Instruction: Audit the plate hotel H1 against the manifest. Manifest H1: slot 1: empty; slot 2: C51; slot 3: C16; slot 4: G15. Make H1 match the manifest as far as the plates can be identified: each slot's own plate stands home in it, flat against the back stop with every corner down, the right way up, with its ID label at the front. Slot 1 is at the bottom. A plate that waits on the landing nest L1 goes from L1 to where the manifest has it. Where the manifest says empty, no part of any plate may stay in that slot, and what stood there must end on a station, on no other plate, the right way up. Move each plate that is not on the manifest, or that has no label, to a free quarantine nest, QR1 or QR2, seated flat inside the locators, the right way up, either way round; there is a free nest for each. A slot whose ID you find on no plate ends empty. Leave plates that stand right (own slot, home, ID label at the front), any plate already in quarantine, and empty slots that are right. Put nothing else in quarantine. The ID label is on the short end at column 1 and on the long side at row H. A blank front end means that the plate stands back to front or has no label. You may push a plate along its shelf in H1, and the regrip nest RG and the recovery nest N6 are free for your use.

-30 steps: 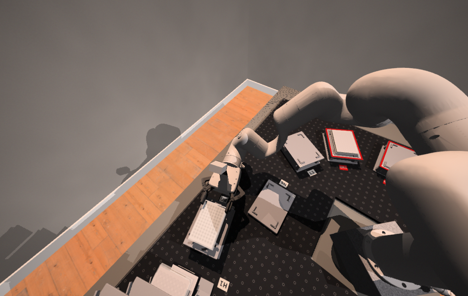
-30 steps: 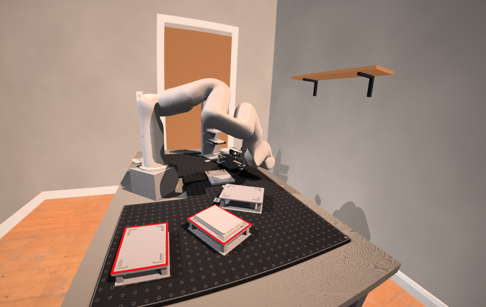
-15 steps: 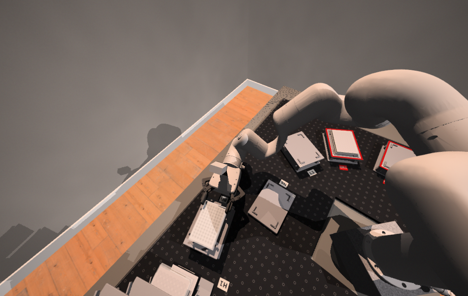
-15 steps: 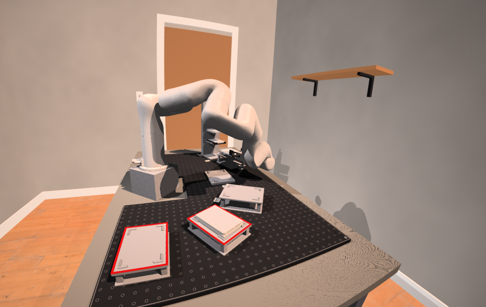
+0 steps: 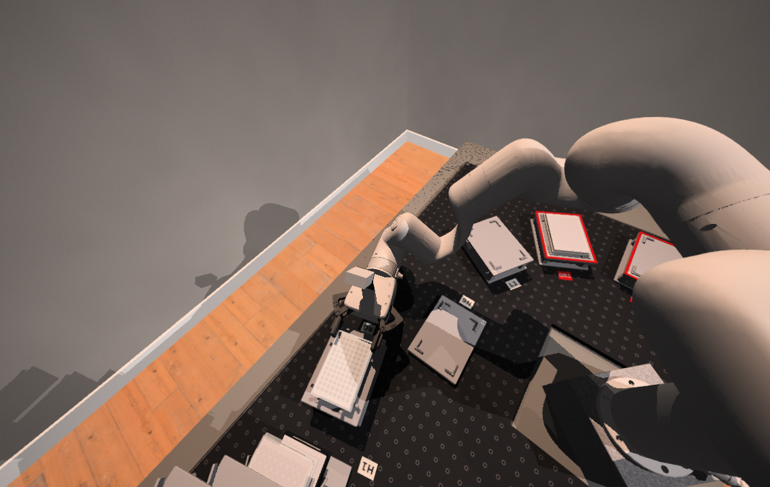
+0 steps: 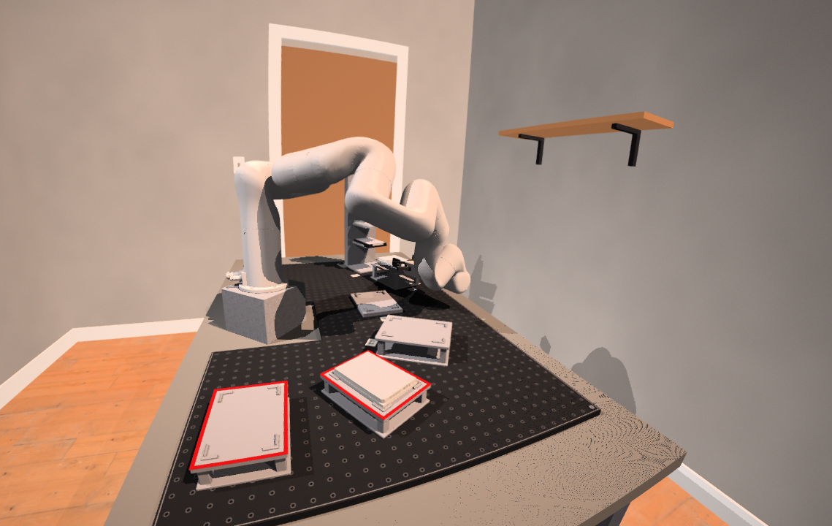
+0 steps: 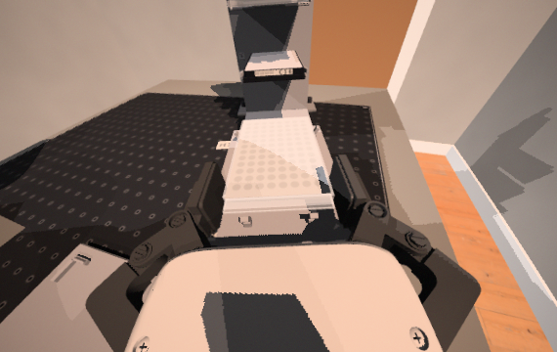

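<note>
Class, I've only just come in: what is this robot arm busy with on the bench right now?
The arm's gripper is shut on the near end of a white well plate, which lies along a raised nest on the black perforated board. Straight ahead stands the plate hotel, with another plate on one of its shelves. Of the two red-edged nests, one carries a plate and the other is bare.
</note>
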Motion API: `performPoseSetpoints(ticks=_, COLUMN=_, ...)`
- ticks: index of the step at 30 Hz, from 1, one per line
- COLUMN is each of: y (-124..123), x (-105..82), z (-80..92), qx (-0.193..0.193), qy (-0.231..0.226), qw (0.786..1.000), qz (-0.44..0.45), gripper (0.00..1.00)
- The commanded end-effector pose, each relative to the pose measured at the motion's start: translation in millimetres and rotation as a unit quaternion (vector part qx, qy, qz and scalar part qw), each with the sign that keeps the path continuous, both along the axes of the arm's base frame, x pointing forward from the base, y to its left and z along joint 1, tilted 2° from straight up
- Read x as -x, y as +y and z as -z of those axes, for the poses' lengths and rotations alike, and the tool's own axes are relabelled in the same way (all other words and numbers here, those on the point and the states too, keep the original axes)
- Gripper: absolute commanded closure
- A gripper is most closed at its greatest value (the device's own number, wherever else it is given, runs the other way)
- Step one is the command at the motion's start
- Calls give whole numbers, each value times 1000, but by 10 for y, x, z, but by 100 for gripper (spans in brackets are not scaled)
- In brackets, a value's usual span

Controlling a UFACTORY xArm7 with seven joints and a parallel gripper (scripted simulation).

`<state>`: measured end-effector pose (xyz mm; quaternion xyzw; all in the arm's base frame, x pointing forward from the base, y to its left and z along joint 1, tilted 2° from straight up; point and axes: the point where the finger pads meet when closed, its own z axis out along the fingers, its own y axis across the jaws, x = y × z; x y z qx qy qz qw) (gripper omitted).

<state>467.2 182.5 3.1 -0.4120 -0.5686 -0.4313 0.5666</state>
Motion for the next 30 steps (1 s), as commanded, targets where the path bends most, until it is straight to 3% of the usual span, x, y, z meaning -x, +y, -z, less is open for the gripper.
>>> performPoseSetpoints(ticks=1, y=1, x=-11, z=-5, qx=0, qy=-2, qw=1000, qz=0, gripper=100)
performPoseSetpoints(ticks=30, y=2, x=-13, z=79, qx=0, qy=-2, qw=1000, qz=0, gripper=100)
